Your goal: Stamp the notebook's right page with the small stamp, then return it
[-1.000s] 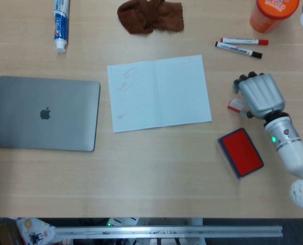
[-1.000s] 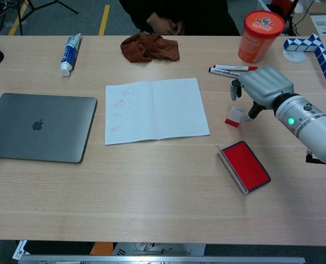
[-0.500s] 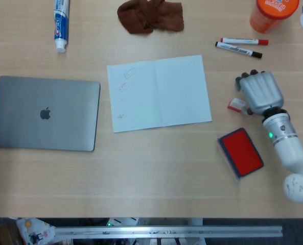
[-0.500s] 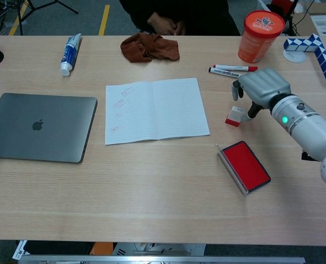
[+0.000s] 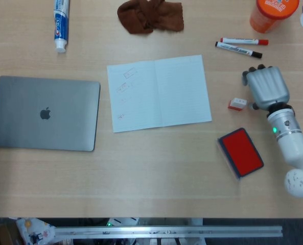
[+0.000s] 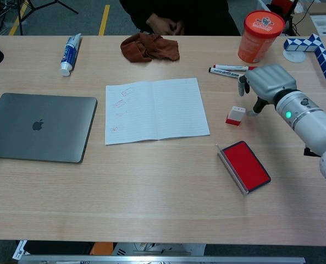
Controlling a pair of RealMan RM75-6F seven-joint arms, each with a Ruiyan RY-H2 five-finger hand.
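The open notebook (image 5: 159,92) (image 6: 156,108) lies flat at the table's centre; red stamp marks show on its left page only. The small white-and-red stamp (image 5: 237,104) (image 6: 235,115) stands alone on the table, right of the notebook. Just right of the stamp is my right hand (image 5: 266,88) (image 6: 267,82), holding nothing, with its fingers pointing down and a small gap to the stamp. Below them the red ink pad (image 5: 240,152) (image 6: 245,165) lies open. My left hand appears in neither view.
A closed grey laptop (image 5: 45,113) lies at the left. Along the back are a toothpaste tube (image 5: 61,23), a brown cloth (image 5: 151,15), two markers (image 5: 240,45) and an orange tub (image 5: 274,13). A blue-white puzzle snake (image 6: 311,48) sits at the far right.
My right hand has drawn back to the right, off the small stamp, which stays standing on the table where it was.
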